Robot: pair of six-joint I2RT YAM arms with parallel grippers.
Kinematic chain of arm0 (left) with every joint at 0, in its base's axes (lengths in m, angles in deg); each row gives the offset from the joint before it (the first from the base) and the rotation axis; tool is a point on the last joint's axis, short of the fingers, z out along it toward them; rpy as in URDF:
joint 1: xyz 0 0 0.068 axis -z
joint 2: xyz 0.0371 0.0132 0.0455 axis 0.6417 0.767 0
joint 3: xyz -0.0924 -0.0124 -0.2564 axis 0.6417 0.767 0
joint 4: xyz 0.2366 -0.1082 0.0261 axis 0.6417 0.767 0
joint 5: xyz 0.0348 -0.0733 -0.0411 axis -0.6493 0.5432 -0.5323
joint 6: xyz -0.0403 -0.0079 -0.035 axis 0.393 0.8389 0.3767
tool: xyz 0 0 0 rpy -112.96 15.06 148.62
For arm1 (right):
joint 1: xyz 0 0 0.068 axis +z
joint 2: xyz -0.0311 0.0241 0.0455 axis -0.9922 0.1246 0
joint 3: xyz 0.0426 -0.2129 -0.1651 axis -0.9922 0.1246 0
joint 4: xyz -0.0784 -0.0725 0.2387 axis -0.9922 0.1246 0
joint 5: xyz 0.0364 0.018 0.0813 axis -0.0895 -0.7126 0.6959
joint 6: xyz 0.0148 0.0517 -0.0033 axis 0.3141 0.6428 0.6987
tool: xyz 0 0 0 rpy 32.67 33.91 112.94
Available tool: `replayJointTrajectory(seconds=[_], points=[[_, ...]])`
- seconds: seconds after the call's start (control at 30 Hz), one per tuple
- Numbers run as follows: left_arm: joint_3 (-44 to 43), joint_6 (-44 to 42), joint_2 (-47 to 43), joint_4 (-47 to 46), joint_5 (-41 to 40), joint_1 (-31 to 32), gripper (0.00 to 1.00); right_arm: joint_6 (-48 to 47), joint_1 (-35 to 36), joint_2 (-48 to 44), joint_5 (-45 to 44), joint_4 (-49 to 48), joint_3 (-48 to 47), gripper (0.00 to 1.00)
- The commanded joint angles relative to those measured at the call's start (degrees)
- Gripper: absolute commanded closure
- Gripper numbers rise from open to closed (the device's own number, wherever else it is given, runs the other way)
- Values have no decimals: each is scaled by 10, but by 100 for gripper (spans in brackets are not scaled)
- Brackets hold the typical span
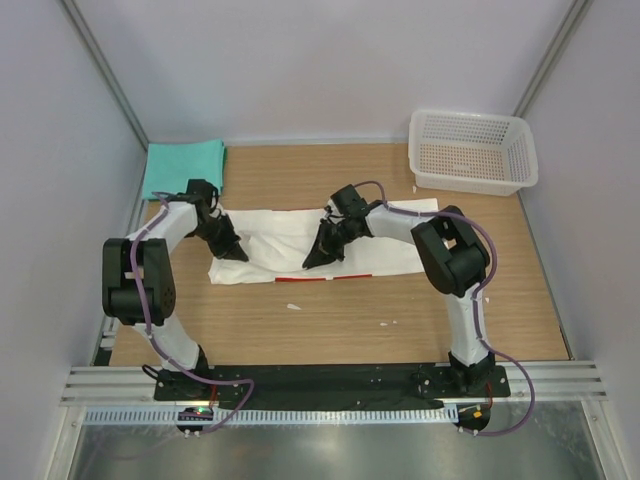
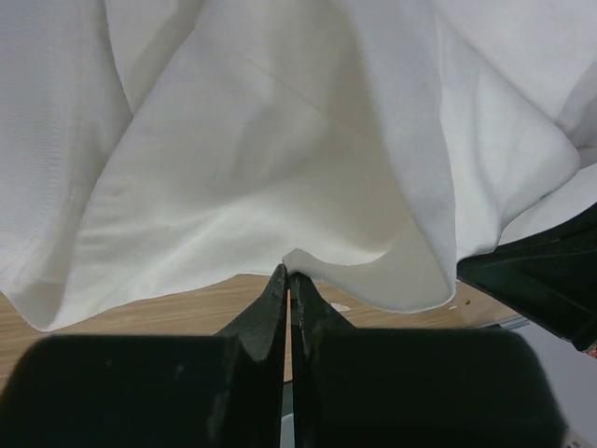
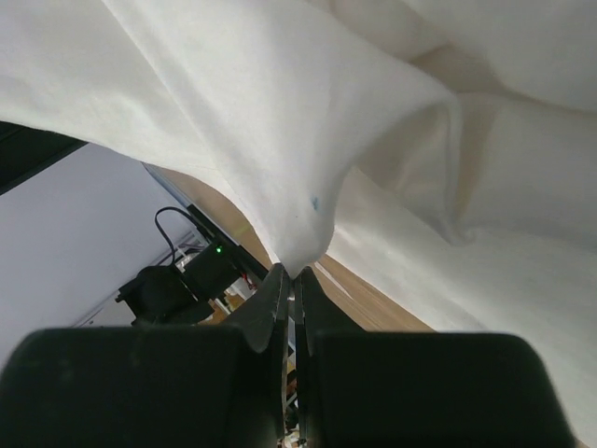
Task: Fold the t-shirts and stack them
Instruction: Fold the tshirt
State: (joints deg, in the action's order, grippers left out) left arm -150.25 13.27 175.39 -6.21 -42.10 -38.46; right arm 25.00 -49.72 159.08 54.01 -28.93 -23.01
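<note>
Left claw [image 1: 234, 252]: I am pressing its fingers together on a fold of the white shirt [image 1: 275, 232], close to that shirt's left end.
Left wrist view: my two black fingertips [image 2: 276, 289] are meeting with hardly a gap. A rounded edge of white cloth [image 2: 280, 140] is sitting right at their tips, and more cloth is draping above and to both sides.
Right claw [image 1: 316, 262]: I am pinching the same shirt with this one, near the middle of its near edge.
Right wrist view: a peak of white cloth [image 3: 280, 112] is running down into the closed fingertips [image 3: 275, 291], and loose folds are hanging above them.
White shirt: it is lying across the middle of the table [image 1: 330, 320], stretched from left to right. It is rising into ridges where my claws are gripping, and its right part is lying flat beneath my right arm.
Red print [image 1: 300, 279]: only a thin red strip is showing along the near edge. I cannot make out any lettering.
Teal shirt [image 1: 183, 168]: it is lying folded flat in the far left corner, just beyond the white one. I cannot tell whether the two are touching.
Basket [image 1: 470, 182]: it is sitting in the far right corner, near the white shirt's far right corner.
Scraps [image 1: 293, 306]: a few small white bits are lying on the bare wood, nearer my bases than the shirt.
</note>
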Motion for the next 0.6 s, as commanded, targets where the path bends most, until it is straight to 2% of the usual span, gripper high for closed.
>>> replayJointTrajectory(seconds=[0.0,0.43,0.47,0.53,0.57], points=[[6,-16,-30,5,-13,-5,100,-1,11,-28,1,-19,7,99],[61,1,-44,5,-42,-6,100,-22,14,-5,-17,-32,25,98],[61,2,-45,4,-45,-7,91,-29,14,-3,-18,-33,24,98],[58,0,-50,5,-52,-7,73,-44,12,-1,-21,-11,15,87],[57,-1,-72,2,-53,-8,59,-64,11,-6,-26,-1,9,82]])
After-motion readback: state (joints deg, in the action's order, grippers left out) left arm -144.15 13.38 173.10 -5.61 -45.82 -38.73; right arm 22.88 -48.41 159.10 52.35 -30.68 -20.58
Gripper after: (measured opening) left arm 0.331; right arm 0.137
